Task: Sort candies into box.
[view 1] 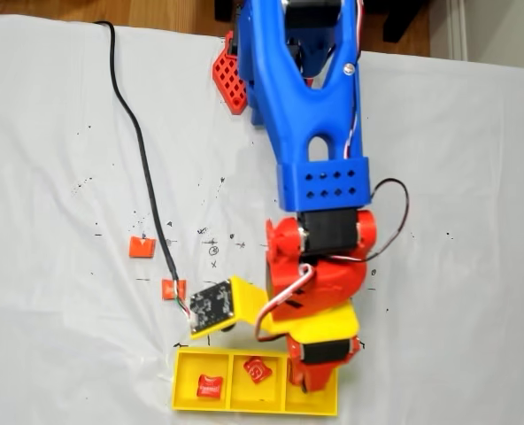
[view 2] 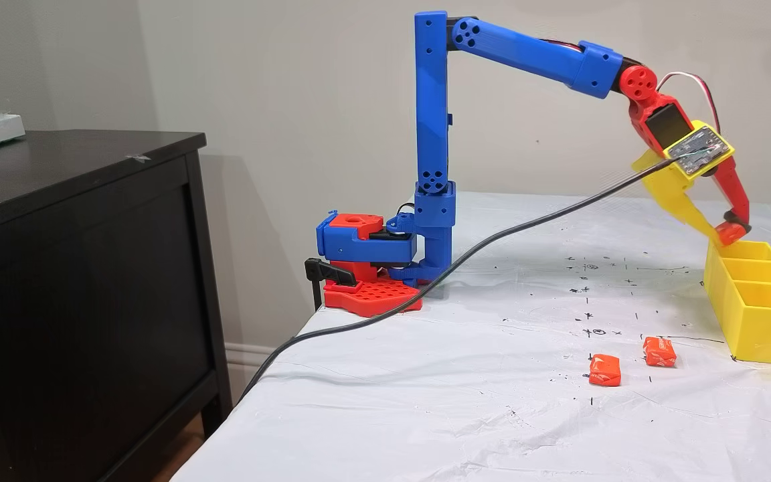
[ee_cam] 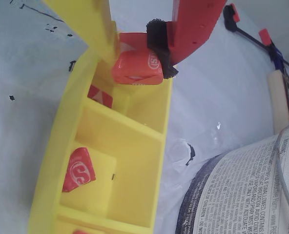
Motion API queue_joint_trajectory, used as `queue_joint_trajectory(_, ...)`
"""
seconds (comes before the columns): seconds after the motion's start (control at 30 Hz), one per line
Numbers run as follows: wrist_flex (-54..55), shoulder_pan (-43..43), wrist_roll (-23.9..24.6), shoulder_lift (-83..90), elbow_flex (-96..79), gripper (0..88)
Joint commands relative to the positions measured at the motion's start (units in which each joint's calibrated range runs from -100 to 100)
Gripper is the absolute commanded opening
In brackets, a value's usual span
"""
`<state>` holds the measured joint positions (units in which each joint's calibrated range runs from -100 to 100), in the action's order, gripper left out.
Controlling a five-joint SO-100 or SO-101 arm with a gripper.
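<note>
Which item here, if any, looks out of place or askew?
Nothing looks spilled or damaged. Two orange candies lie loose on the white cloth outside the yellow box, unsorted, while the gripper holds another candy over an end compartment.

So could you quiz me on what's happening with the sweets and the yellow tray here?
1. True or false: the end effector is holding an orange candy above the box.
2. How many candies lie loose on the white cloth in the side fixed view?
3. In the top fixed view, the candy in the box's left compartment is: A) red, B) green, C) blue.

Key:
1. True.
2. Two: one, another.
3. A, the red candy.
</note>
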<state>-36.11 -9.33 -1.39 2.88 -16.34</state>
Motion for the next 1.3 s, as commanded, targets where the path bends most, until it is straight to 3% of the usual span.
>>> queue_joint_trajectory(0.0,1.3,-1.0,0.4,1.0,6.4,0.2)
queue_joint_trajectory(0.33,1.3,-1.0,0.2,0.3,6.6,1.4)
queue_joint_trajectory(0.67,1.0,-0.7,0.5,-0.8,7.2,24.1)
queue_joint_trajectory(0.77,0.5,-0.6,0.7,-0.7,7.3,26.7)
queue_joint_trajectory(1.13,-0.9,0.0,0.8,1.1,7.3,22.8)
queue_joint_trajectory(1.23,-2.2,0.7,0.7,1.8,7.9,16.8)
queue_joint_trajectory(1.27,-3.1,1.4,0.8,2.6,8.2,7.7)
